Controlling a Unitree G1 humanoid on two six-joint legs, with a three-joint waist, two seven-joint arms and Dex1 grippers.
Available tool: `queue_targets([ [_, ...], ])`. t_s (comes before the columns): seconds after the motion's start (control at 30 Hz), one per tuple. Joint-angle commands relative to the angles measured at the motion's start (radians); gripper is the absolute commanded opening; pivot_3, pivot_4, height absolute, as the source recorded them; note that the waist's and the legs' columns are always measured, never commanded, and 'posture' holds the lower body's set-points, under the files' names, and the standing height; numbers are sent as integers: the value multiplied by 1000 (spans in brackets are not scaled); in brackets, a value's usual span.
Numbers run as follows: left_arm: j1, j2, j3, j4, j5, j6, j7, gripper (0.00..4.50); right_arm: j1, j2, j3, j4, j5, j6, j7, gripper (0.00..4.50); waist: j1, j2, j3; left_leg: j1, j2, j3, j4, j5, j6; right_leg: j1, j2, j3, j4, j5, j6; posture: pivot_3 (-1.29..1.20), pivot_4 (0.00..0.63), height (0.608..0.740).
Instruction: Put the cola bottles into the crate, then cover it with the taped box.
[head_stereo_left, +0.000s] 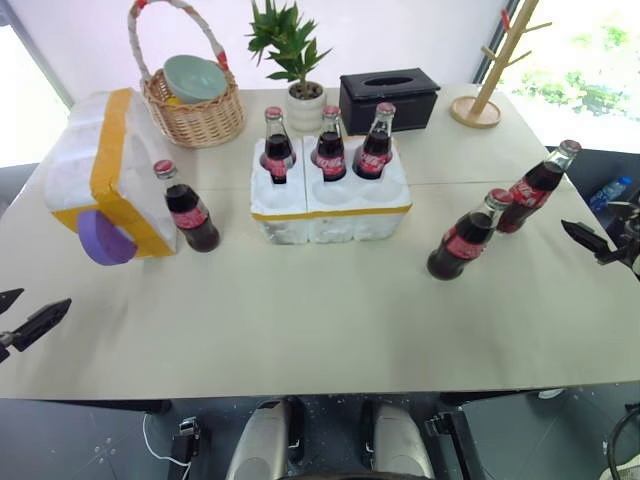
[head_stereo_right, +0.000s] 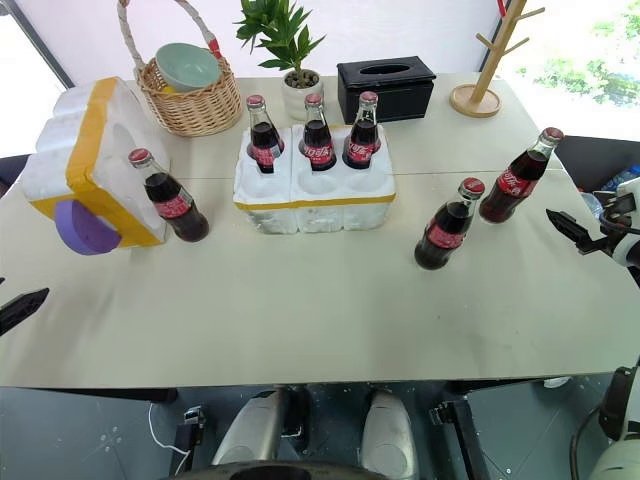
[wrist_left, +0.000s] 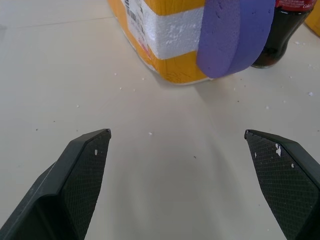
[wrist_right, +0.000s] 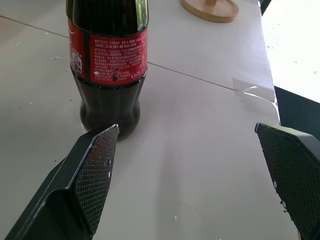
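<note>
Both grippers, left (head_stereo_left: 20, 320) and right (head_stereo_left: 600, 240), hang spread and empty at the table's two sides; three bottles (head_stereo_left: 540, 187) await loading into the crate (head_stereo_left: 330, 205), likely the right one first.

Beige table (head_stereo_left: 300, 330) w/ white wall behind, bright windows both sides, dark grey floor (head_stereo_left: 90, 440).

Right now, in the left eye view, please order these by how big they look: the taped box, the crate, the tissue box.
1. taped box
2. crate, nearly alike, so unsure
3. tissue box, farther away, clearly smallest
</note>
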Motion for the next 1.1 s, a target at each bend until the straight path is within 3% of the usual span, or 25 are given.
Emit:
queue_targets([
  [0.03, 3, 11, 15, -11, 12, -26, -14, 4473, -1, -33, -29, -35, 18, -1, 2, 4500, 0, 0, 0, 0, 0, 0, 0, 0, 0, 0, 0, 0, 0, 0, 0, 0, 150, 736],
  [0.47, -27, 17, 33, -14, -16, 26, -1, 4473, 13, -32, -37, -67, 46, 68, 35, 4500, 1, 0, 0, 0, 0, 0, 0, 0, 0, 0, 0, 0, 0, 0, 0, 0, 150, 736],
  [0.67, -32, 40, 65, -115, -132, 151, -42, 4473, -11, -141, -15, -78, 33, 135, 174, 4500, 4, 2, 1, -1, 0, 0, 0, 0, 0, -1, 0, 1, 0, 0, 0, 0, 150, 736],
  [0.9, -64, 111, 102, -304, -414, 390, -94, 4473, -341, -285, 90, -78, 6, 302, 406, 4500, -7, 8, 4, -1, 1, 2, 0, 0, 0, -3, 0, 4, 0, 0, -1, 0, 150, 736],
  [1.03, -98, 97, 24, -410, -437, 399, -25, 4473, -583, -273, 181, -84, -33, 391, 482, 4500, -19, 10, 6, -1, 2, 5, -4, -1, 0, -6, 0, 6, 0, 0, -1, 0, 150, 736],
  [1.1, -160, 45, -83, -476, -384, 364, 103, 4473, -717, -230, 235, -122, -45, 463, 515, 4500, -20, 12, 7, -2, 1, 7, -5, -1, 0, -8, 0, 8, 0, 0, -1, 0, 150, 736],
])
